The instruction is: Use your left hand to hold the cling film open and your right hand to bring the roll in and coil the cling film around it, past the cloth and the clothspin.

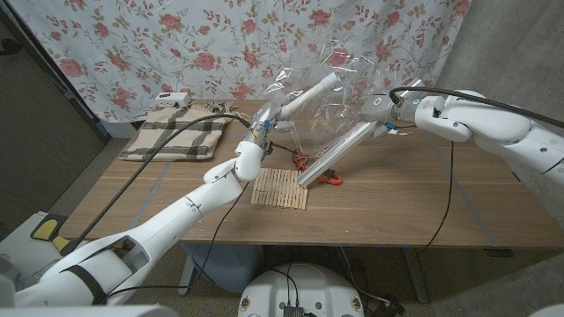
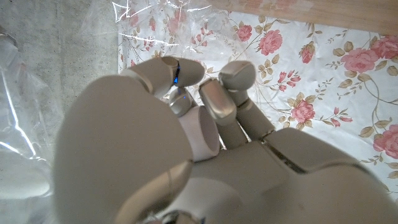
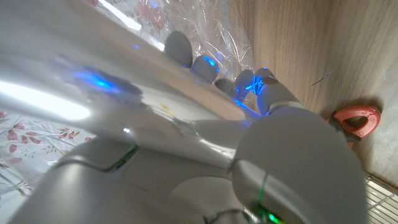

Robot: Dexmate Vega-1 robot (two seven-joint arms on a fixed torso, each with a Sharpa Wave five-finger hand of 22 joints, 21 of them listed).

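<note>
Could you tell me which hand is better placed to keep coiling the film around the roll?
Right: the right hand grips the roll with film on it; the left hand holds a white tube with film on it.

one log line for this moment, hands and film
left hand: holds white tube with film on it | right hand: grips roll, tilted over table | cloth: far left | red clip: under roll
</note>
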